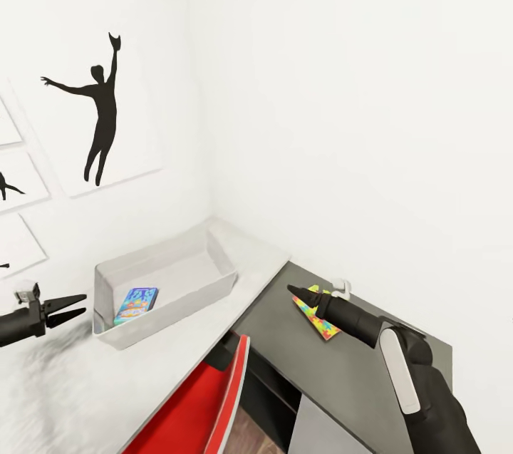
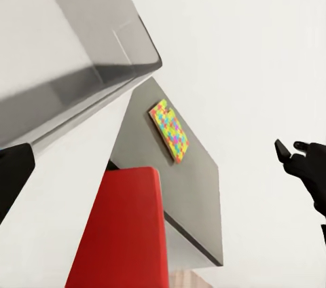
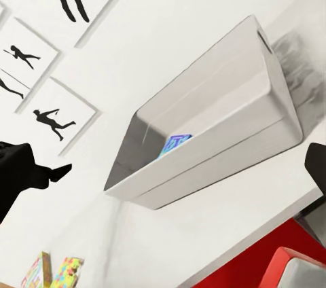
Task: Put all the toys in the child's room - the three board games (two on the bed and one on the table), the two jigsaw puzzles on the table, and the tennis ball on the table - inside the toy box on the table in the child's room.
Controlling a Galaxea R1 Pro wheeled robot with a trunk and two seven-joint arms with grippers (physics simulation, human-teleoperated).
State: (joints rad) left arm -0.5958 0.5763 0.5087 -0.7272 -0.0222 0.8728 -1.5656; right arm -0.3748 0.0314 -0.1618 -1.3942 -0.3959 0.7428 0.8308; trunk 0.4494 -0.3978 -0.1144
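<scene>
At lower left the left gripper (image 1: 77, 306) gapes empty beside the box (image 1: 206, 286) holding one game (image 1: 136, 303), while the right gripper (image 1: 298, 291), its opening unclear, is in the air away from the puzzle (image 1: 318, 316) at lower right.

The toy box (image 1: 214, 254) looked like smooth, faintly glossy grey plastic; the counter (image 1: 85, 383) was matt white, the chair (image 1: 192, 418) glossy red.

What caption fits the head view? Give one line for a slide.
One board game lies in the toy box; the right gripper hovers away from a jigsaw puzzle on the dark surface.
</scene>
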